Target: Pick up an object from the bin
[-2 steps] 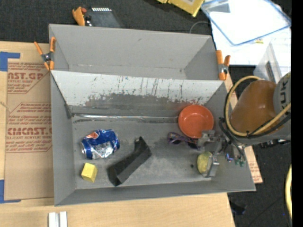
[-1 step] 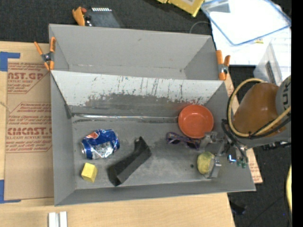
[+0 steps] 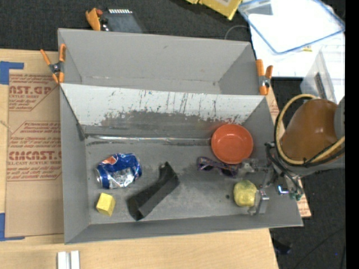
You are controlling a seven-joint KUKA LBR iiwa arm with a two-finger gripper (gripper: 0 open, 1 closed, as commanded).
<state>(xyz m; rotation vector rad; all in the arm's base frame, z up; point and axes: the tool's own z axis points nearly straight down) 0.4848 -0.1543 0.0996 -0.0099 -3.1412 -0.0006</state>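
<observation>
**Gripper (image 3: 256, 185) low beside the yellow-green ball (image 3: 244, 194)**

At the bin's (image 3: 168, 66) right end, just below the orange bowl (image 3: 231, 142), the ball sits right against the gripper. Open or clamped? I cannot tell. The ball looks light, maybe soft, and likely to roll, so squeeze it across its middle.
</observation>
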